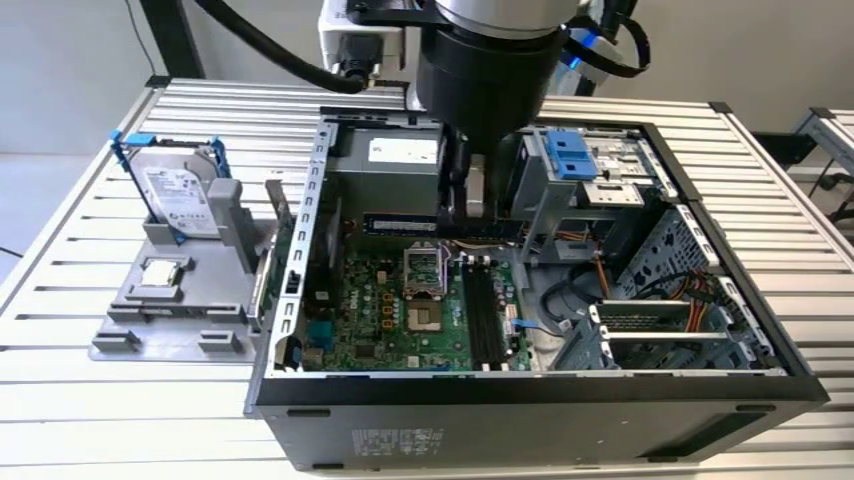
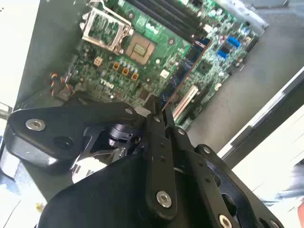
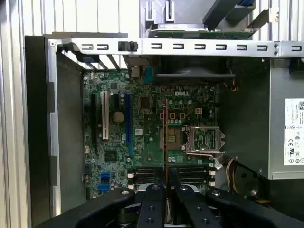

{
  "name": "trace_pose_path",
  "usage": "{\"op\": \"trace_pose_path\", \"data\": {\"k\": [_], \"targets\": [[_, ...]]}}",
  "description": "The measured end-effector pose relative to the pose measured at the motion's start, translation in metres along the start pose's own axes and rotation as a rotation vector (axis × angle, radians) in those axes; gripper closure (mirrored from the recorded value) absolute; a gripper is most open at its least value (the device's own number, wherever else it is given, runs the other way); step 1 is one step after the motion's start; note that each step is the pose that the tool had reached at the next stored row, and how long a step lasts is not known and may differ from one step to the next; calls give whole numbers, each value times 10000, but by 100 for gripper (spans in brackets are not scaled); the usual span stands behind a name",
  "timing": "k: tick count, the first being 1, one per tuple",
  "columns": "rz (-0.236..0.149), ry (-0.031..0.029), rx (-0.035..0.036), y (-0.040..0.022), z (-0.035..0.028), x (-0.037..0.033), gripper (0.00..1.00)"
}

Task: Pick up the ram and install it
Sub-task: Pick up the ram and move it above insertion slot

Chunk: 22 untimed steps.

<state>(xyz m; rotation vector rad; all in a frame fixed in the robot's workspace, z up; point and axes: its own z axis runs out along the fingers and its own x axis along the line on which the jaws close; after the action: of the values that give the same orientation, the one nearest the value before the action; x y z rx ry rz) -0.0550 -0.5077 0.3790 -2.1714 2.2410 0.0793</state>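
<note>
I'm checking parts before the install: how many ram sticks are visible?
1: the ram, gripped by the tool above the motherboard inside the case. The arm may hide others.

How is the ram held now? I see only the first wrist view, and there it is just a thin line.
Observer: In the exterior view the gripper is shut on the ram, which hangs level, broad face to the camera, over the motherboard, in no slot.
Operator: What stands outside my view?
Observer: A hard drive stands upright in a grey stand at the exterior view's left, outside the case.
Operator: Anything else there?
Observer: A processor chip lies flat on that stand, nearer the camera.
</note>
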Motion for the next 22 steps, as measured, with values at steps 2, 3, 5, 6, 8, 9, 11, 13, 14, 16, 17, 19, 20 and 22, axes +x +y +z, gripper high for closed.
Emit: {"op": "trace_pose_path", "data": {"k": [2,3,5,6,8,9,11,13,14,16,17,19,20,22], "targets": [[-1,0,0,-90,-1,-3,100],[-1,0,0,-138,-1,-5,100],[0,-1,0,-230,-2,-7,100],[0,0,0,-275,-2,-9,100],[-1,0,0,-365,-3,-11,100],[-1,1,0,-408,-4,-12,100],[0,0,0,-499,-5,-16,100],[-1,1,0,-591,-6,-19,100],[0,1,0,-636,-6,-21,100],[-1,0,0,-729,-6,-23,100],[0,0,0,-772,-7,-24,100],[-1,0,0,-863,-8,-27,100],[-1,0,0,-908,-8,-29,100],[2,5,-11,-974,-10,-31,100]]}}
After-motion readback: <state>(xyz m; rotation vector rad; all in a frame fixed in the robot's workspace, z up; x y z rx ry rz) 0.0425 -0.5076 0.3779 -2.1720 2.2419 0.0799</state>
